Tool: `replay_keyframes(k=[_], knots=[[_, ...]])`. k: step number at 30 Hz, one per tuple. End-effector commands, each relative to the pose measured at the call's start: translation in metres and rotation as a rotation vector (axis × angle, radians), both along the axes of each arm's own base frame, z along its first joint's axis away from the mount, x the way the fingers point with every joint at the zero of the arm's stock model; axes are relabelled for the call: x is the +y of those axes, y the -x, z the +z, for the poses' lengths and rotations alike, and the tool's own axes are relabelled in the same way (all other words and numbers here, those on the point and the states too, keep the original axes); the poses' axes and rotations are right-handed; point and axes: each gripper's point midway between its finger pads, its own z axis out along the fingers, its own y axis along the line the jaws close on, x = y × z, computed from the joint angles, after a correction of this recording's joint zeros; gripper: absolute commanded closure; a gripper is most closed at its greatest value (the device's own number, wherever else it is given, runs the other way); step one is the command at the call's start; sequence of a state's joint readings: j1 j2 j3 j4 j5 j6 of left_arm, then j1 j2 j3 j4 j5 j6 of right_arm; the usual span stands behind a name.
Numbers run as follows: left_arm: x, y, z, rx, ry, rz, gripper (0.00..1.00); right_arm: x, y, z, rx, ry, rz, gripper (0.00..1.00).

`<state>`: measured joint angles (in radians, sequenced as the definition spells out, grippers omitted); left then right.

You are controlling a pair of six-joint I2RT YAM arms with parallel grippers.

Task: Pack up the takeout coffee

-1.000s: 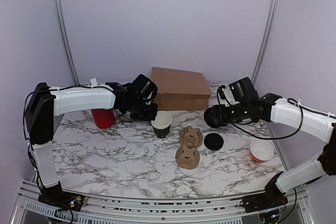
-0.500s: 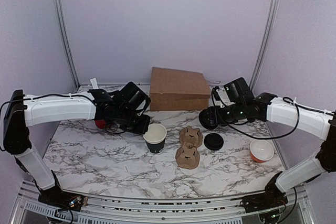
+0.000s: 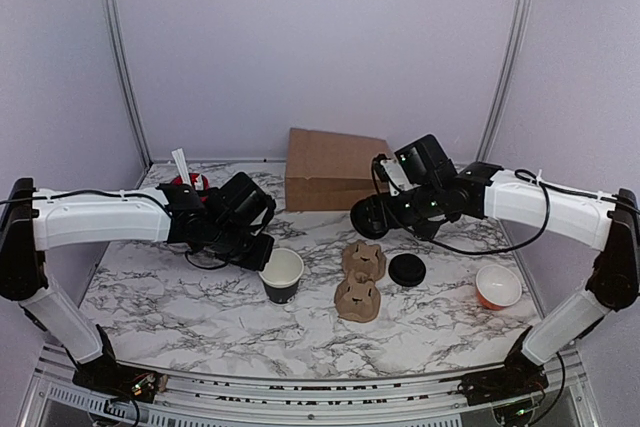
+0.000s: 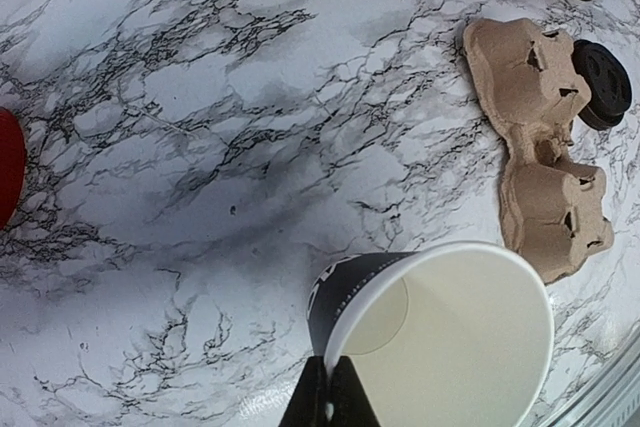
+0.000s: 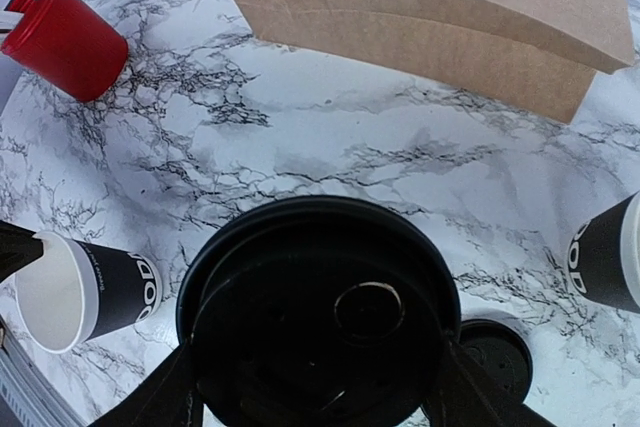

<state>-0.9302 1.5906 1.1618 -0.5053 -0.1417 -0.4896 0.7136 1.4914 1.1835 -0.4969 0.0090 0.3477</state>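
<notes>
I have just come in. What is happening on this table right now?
Two robot arms are at work. The right fingers grip a black cup lid near the brown box. The left fingers pinch the rim of an open black cup beside the cardboard cup carrier. A loose lid lies next to the carrier, whose slots are empty.

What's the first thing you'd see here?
One robot arm has a black cup, the other a black lid. The right gripper holds the lid up near the brown box. The left gripper pinches the rim of the open cup, which is white inside and sits just left of the cardboard carrier.
</notes>
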Motion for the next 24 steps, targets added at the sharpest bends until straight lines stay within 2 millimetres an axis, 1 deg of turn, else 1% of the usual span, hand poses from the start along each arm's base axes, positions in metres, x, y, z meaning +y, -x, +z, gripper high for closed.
replay_keyframes(k=[1,3,7,12,13,17,19,24], knots=[[0.006,0.002,0.010,-0.030,0.007,0.009,0.93,0.013,0.000,0.010,-0.018,0.021,0.027,0.31],[0.007,0.001,0.010,-0.035,0.007,0.012,0.90,0.018,0.002,0.010,-0.018,0.036,0.041,0.31],[0.011,-0.001,0.014,-0.062,0.007,0.022,0.79,0.029,0.005,0.010,-0.015,0.062,0.077,0.31],[0.016,-0.004,0.032,-0.112,0.044,0.046,0.68,0.048,0.009,0.012,-0.024,0.114,0.134,0.31],[0.018,-0.005,0.038,-0.130,0.048,0.059,0.65,0.057,0.016,0.013,-0.029,0.121,0.166,0.32],[0.035,-0.009,0.060,-0.182,0.093,0.136,0.58,0.081,0.028,0.016,-0.029,0.133,0.237,0.31],[0.046,-0.010,0.066,-0.192,0.121,0.172,0.57,0.093,0.035,0.017,-0.025,0.145,0.275,0.31],[0.072,-0.013,0.068,-0.153,0.205,0.230,0.56,0.126,0.053,0.019,-0.028,0.177,0.365,0.31]])
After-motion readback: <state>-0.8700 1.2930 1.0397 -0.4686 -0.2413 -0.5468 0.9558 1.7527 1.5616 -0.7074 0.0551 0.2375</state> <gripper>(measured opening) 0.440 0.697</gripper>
